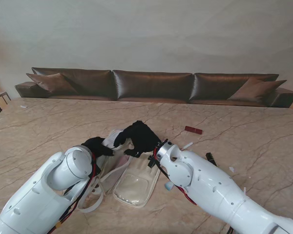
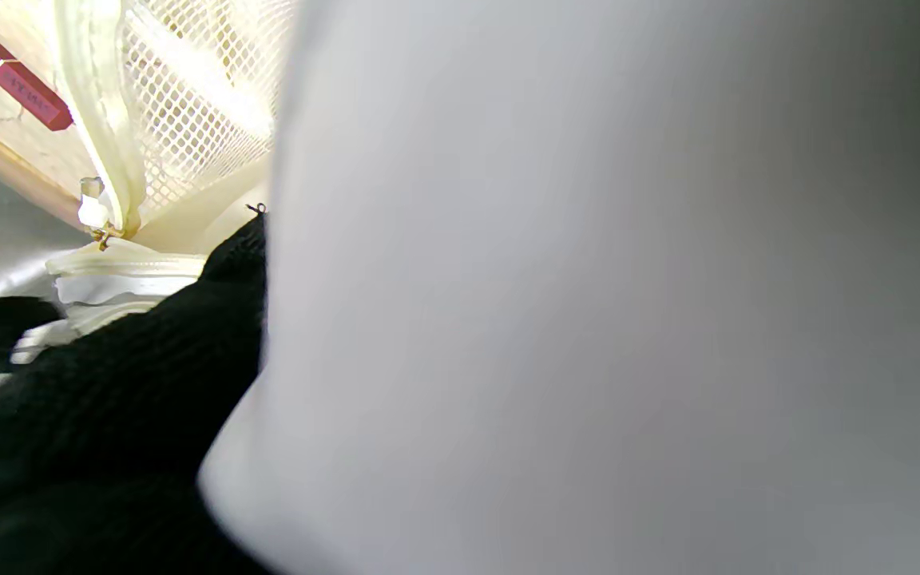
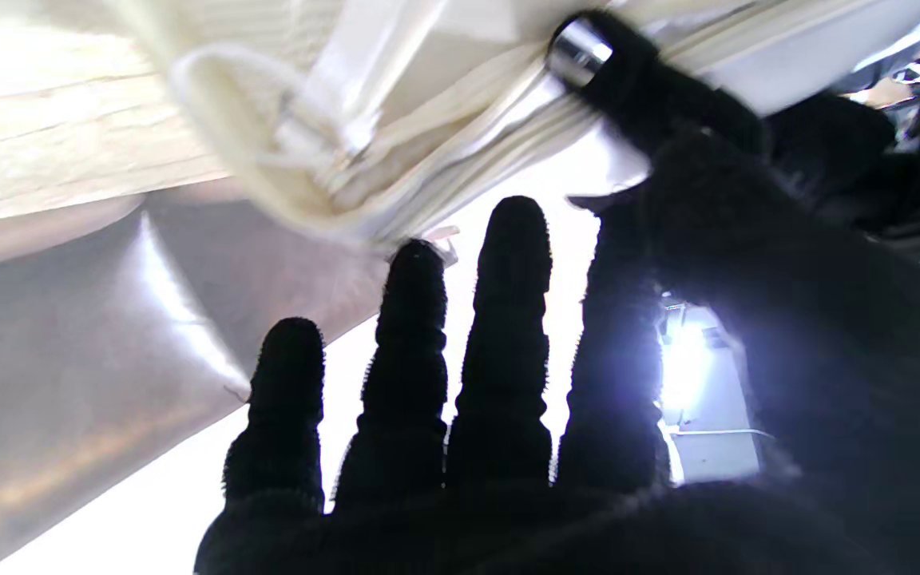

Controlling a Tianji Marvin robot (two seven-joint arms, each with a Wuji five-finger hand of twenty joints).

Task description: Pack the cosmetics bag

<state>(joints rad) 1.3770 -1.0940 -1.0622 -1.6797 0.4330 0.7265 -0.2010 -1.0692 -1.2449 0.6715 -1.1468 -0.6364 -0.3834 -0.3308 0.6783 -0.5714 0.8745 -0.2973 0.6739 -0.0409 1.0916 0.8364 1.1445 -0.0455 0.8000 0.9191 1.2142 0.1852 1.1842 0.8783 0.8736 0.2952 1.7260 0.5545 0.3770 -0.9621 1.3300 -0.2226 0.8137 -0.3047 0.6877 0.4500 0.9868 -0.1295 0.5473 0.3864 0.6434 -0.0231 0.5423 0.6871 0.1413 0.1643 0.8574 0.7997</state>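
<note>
A cream mesh bag (image 1: pixel 132 183) lies on the table (image 1: pixel 244 141) between both arms. The left hand (image 1: pixel 97 145) pinches its rim; the right hand (image 1: pixel 139 137) holds its edge, four fingers (image 3: pixel 508 319) spread. It looks soft and floppy (grip the stiffer zipper rim).

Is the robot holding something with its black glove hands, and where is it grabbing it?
Both hands, left hand and right hand, are at the far, open end of the cream cosmetics bag. Whether either really grips it cannot be told.
</note>
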